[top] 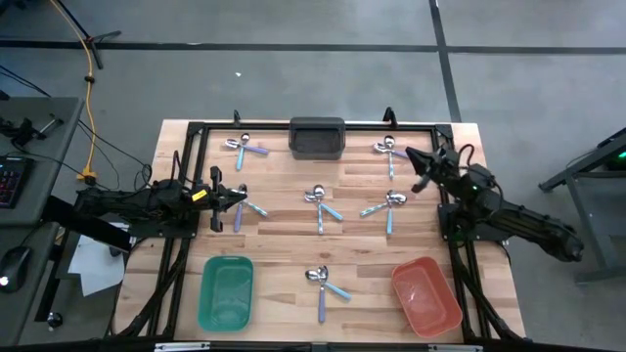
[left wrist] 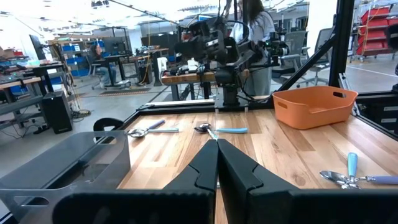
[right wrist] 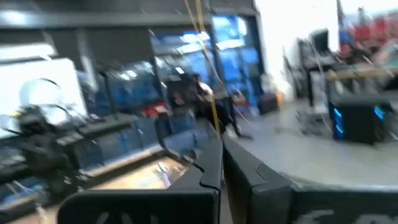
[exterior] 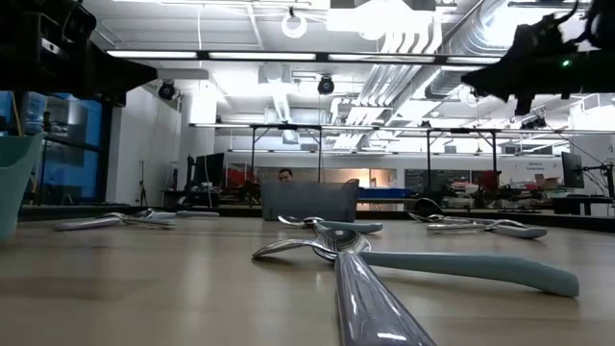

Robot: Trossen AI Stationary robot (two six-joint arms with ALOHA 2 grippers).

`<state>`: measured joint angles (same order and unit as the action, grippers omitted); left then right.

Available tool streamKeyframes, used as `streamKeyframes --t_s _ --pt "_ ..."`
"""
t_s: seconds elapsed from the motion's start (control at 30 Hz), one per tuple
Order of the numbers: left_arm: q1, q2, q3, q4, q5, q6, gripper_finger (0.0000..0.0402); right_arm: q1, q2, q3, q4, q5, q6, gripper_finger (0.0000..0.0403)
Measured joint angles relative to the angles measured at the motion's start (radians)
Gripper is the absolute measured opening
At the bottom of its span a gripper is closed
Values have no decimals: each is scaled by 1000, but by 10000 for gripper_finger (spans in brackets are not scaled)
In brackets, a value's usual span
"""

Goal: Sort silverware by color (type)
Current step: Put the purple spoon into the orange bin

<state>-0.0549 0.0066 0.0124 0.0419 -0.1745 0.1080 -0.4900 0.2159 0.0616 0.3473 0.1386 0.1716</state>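
Small spoons with silver, light blue or lavender handles lie in crossed clusters on the wooden table: two on the left [top: 245,147] [top: 242,207], two on the right [top: 388,149] [top: 386,206], one at the centre [top: 319,201] and one near the front [top: 321,281]. My left gripper [top: 242,198] [left wrist: 217,152] is shut and holds nothing, hovering over the left-middle cluster. My right gripper [top: 412,156] [right wrist: 222,163] is shut and empty, raised above the table beside the far right cluster. In the low view the front cluster [exterior: 384,264] fills the foreground.
A dark grey bin [top: 316,138] [left wrist: 62,163] stands at the far edge's middle, a green bin [top: 226,291] near front left, and a red bin [top: 426,294] [left wrist: 314,106] near front right. A black frame rail [top: 201,132] runs around the table. A person shows in the room beyond [left wrist: 255,25].
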Motion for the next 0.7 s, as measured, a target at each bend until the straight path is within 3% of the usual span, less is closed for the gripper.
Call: streamKeyframes --t_s 0.33,0.7 --pt "0 0 0 0 0 0 3 0 425 185 -132 126 91 0" --pt "0 0 0 9 0 0 3 -68 830 514 -588 140 82 20"
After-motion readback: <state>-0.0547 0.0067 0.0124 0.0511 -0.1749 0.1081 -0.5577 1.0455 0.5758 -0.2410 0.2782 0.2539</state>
